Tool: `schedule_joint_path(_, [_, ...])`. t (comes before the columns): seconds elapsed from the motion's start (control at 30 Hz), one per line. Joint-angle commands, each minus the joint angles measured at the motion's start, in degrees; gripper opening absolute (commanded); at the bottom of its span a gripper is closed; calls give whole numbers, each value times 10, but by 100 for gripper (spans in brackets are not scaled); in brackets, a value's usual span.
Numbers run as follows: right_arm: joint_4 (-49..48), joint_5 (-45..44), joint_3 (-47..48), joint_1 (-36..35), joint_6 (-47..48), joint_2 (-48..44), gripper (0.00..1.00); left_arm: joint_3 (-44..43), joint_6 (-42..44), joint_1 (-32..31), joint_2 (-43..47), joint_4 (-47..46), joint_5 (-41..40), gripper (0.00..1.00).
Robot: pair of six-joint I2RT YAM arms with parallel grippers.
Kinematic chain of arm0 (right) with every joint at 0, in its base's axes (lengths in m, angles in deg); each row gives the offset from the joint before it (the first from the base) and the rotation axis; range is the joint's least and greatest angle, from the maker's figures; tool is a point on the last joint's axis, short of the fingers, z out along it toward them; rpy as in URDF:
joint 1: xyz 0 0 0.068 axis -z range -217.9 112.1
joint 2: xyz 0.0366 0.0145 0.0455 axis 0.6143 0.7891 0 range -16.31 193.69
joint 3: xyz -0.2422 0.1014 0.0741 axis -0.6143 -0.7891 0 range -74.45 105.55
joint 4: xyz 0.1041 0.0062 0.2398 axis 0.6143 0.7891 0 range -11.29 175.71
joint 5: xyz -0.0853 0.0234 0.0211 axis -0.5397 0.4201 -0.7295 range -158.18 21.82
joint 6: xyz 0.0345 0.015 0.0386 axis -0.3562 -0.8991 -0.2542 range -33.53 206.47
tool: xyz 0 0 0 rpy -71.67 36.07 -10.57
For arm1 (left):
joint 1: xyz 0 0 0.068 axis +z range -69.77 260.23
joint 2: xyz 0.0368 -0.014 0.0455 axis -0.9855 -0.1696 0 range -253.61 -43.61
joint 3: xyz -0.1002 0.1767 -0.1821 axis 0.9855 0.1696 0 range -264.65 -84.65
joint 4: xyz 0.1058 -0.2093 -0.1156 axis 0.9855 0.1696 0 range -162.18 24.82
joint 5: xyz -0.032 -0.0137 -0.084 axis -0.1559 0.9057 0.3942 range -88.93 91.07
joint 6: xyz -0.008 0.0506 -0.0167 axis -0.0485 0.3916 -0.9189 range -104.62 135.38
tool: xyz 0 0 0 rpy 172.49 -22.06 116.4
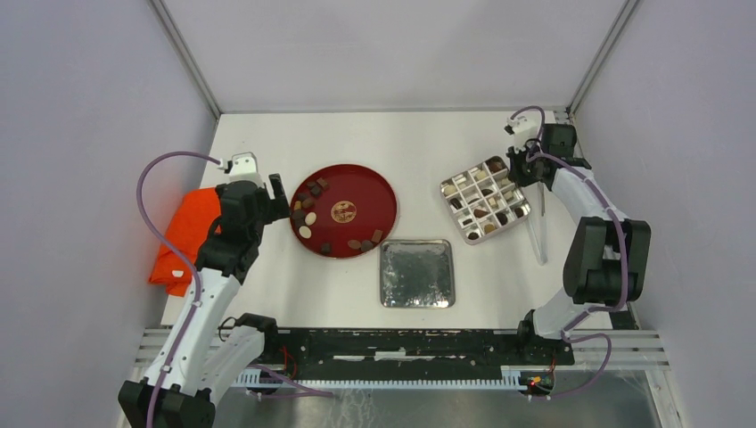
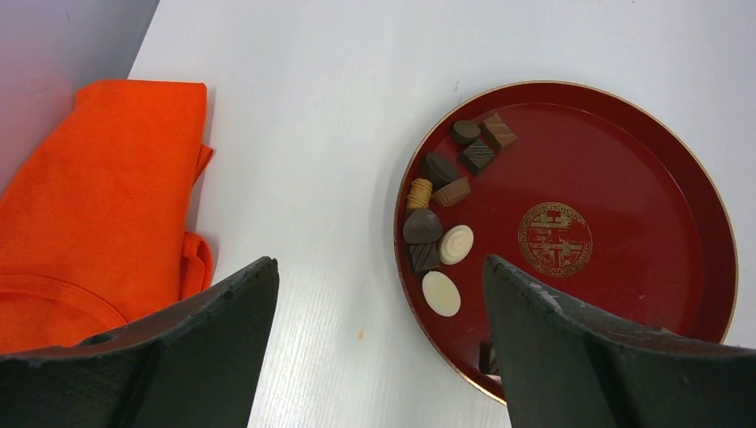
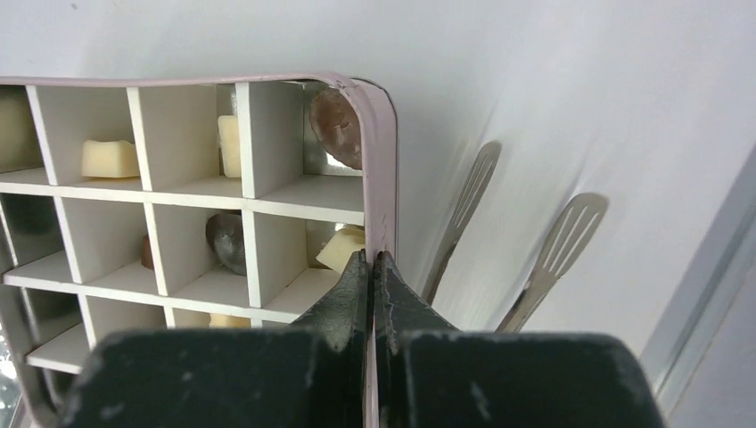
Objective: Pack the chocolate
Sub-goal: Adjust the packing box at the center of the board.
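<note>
The chocolate (image 1: 308, 214) lies as several small dark, light brown and cream pieces along the left and front of the round dark-red plate (image 1: 370, 192). My left gripper (image 1: 278, 201) is open and empty over the plate's left rim. In the left wrist view its jaws (image 2: 379, 263) straddle that rim, with the chocolate pieces (image 2: 441, 223) just ahead of them. The pale pinkish grid box (image 1: 484, 201) holds several pieces. My right gripper (image 1: 520, 169) is shut on the box's right wall (image 3: 379, 160). In the right wrist view a brown piece (image 3: 336, 125) and a cream piece (image 3: 109, 158) sit in compartments.
An orange cloth (image 1: 187, 236) lies at the table's left edge, beside my left arm. A square metal tray (image 1: 416, 273) sits in front of the plate. Metal tongs (image 1: 538, 227) lie right of the box and also show in the right wrist view (image 3: 464, 205).
</note>
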Motion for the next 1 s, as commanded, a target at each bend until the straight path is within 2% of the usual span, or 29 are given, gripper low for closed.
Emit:
schedule_joint_path(0.0, [-78, 53, 8, -1, 4, -64, 0, -2, 20, 2, -8, -24, -7, 90])
schedule_joint_path(0.47, [-197, 120, -69, 0, -43, -140, 0, -3, 21, 2, -25, -23, -12, 90])
schedule_joint_path(0.77, [-283, 119, -134, 0, -66, -200, 0, -3, 22, 2, -30, -22, -15, 90])
schedule_joint_path(0.97, [-299, 119, -148, 0, -81, -228, 0, -4, 22, 2, -34, -22, -16, 90])
